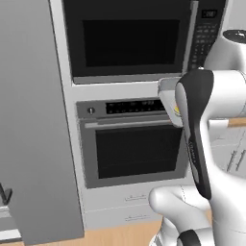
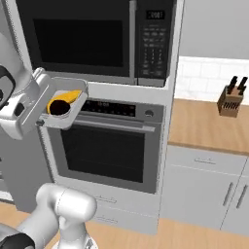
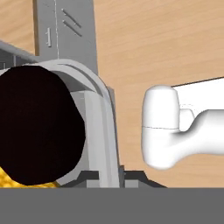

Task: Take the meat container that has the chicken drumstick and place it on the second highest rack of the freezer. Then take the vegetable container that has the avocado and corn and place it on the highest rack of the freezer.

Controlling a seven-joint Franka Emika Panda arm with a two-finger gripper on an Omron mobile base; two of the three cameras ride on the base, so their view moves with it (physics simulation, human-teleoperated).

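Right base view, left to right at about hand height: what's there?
White gripper shut on the grey container's rim → grey container with black avocado and yellow corn → steel oven control panel → wooden countertop → wooden knife block.

Arm in front of oven column, grey tray edge held high.

White arm (image 1: 226,144) rose from lower right, its dark-faced link crossing the right side of the wall oven (image 1: 132,146). Just left of that link, a pale grey container (image 1: 166,93) stuck out at the level of the oven control panel, a bit of yellow showing at its edge. Microwave (image 1: 129,38) sat above the oven. A tall grey panel (image 1: 33,120) filled the left side; wood floor (image 1: 120,236) below. Gripper hidden behind the arm.
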